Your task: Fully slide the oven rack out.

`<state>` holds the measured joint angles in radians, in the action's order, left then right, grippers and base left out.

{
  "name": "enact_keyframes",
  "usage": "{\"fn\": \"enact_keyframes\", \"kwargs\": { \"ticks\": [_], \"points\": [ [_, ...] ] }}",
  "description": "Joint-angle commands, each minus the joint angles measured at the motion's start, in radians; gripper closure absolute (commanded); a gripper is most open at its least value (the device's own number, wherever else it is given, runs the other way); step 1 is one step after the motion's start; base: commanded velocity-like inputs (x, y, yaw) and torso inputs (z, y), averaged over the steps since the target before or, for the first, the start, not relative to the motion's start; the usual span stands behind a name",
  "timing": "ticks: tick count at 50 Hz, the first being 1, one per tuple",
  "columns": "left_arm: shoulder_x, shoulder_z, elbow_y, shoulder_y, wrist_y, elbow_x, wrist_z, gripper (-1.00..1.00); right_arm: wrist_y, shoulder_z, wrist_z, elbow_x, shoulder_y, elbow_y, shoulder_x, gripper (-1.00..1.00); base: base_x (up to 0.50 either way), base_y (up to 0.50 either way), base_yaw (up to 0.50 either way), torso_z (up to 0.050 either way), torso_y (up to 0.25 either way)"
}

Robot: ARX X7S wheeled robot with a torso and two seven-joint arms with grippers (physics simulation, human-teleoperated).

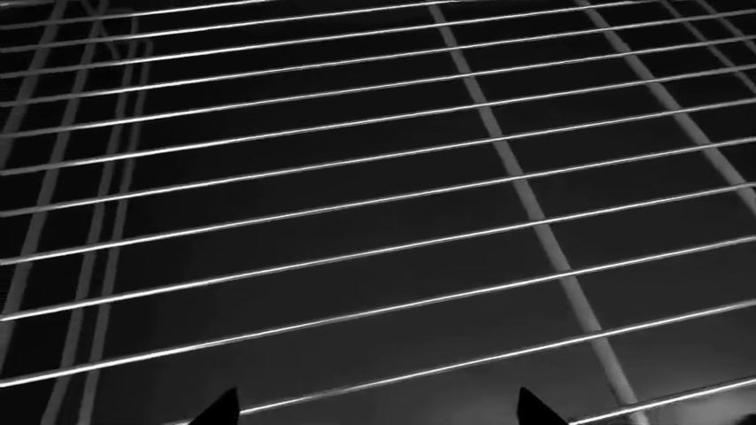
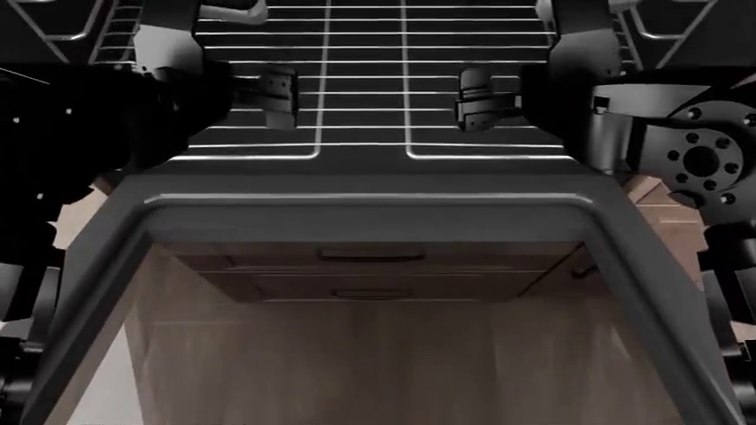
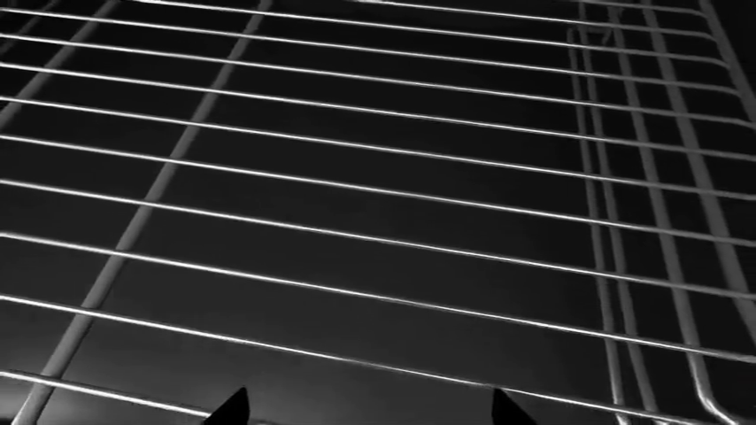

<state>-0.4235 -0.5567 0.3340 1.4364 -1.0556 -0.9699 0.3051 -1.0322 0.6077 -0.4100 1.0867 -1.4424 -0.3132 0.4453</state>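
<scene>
- nearest the head camera, the door lies folded down flat, its dark frame spreading toward the viewer and its glass pane showing the wooden drawers below.
- just past the door's far edge sits the rack, a wide silvery wire grid; its front edge bends into two rounded loops that end close to the door's hinge line, so it looks partly drawn out but not, i judge, fully.
- over the rack's front part, the left gripper and right gripper hang side by side, each inward of its own arm, near the two central long rods.
- both wrist views show only two dark fingertips with a gap between them and nothing in it; the jaws look released, holding nothing.
- beyond the grippers the rack runs back into the dark oven; in the right wrist view its rods reach the ladder-like side guide at the rack's outer edge.
- handling, as a judgement: the rack is stiff and fairly light, smooth metal that could slip in the pads; thin rods give little to pinch.
- best hold seems the front loops, one gripper per loop, pulling evenly toward the door so the rack does not skew and bind in the guides.
</scene>
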Motion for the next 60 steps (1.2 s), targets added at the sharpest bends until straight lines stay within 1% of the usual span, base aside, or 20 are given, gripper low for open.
{"fn": "enact_keyframes", "kwargs": {
  "ticks": [1, 6, 14, 26, 43, 49, 54, 60],
  "points": [
    [-0.018, -0.09, 0.164, -0.142, -0.034, -0.099, 0.008, -1.0, -0.056, 0.081, -0.055, 0.11, 0.168, -0.019, 0.061, -1.0, -0.01, 0.0, 0.0, 0.0, -0.011],
    [-0.031, -0.087, 0.151, -0.173, -0.031, -0.106, 0.011, -1.0, -0.065, 0.06, -0.093, 0.145, 0.218, 0.031, 0.09, -1.0, 0.0, 0.0, 0.0, 0.0, -0.012],
    [-0.064, -0.051, 0.082, -0.238, -0.057, -0.16, 0.066, -1.0, -0.073, 0.034, -0.136, 0.192, 0.281, 0.099, 0.13, -1.0, 0.0, 0.0, 0.0, 0.0, -0.012],
    [-0.1, -0.03, 0.016, -0.256, -0.13, -0.221, 0.118, -1.0, -0.103, 0.011, -0.182, 0.25, 0.312, 0.161, 0.159, -1.0, -0.01, 0.0, 0.0, 0.0, -0.012],
    [-0.136, 0.007, -0.073, -0.361, -0.168, -0.312, 0.183, -1.0, -0.123, -0.06, -0.303, 0.397, 0.433, 0.312, 0.249, -1.0, -0.01, 0.0, 0.0, 0.0, -0.013],
    [-0.144, 0.023, -0.1, -0.393, -0.174, -0.344, 0.206, -1.0, -0.113, -0.066, -0.311, 0.408, 0.472, 0.347, 0.269, -1.0, -0.01, 0.0, 0.0, 0.0, -0.014],
    [-0.167, 0.043, -0.142, -0.469, -0.159, -0.374, 0.225, -1.0, -0.111, -0.071, -0.323, 0.426, 0.501, 0.376, 0.287, -1.0, -0.01, 0.0, 0.0, 0.0, -0.014],
    [-0.185, 0.05, -0.165, -0.502, -0.157, -0.39, 0.232, -1.0, -0.116, -0.088, -0.37, 0.482, 0.534, 0.427, 0.311, -1.0, -0.01, 0.0, 0.0, 0.0, -0.014]
  ]
}}
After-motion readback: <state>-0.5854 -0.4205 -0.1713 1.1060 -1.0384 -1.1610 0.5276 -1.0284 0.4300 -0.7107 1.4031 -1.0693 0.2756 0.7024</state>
